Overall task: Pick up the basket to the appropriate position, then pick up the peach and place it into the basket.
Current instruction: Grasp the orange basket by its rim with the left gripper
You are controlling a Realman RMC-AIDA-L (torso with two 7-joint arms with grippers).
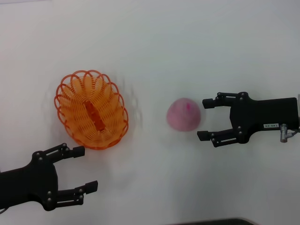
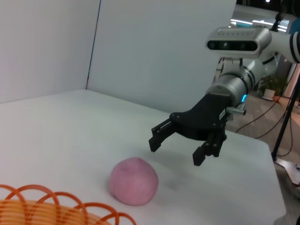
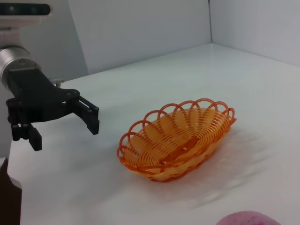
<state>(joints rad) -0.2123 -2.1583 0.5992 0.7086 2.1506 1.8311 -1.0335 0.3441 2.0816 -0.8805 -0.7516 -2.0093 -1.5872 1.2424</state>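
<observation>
We judge the step in hand to be the reach for the peach (image 1: 184, 114), with the basket (image 1: 92, 108) already set down empty on the white table (image 1: 154, 42). To do it well, we want our right gripper (image 1: 205, 118) to advance level toward the peach until one finger passes on each side of its widest part, then close gently (a round fruit will likely roll if one finger touches it first). We should lift clear of the table before carrying it across to the basket, high enough to pass over the looped rim.

Taking the peach as our landmark: the right gripper sits just beside it, on the side away from the basket, jaws spread wide and pointed at the fruit, not yet touching it. The basket lies well apart from the peach on the opposite side. Our left gripper (image 1: 85, 168) hangs beyond the basket, nearer our body, also spread wide and holding nothing.
</observation>
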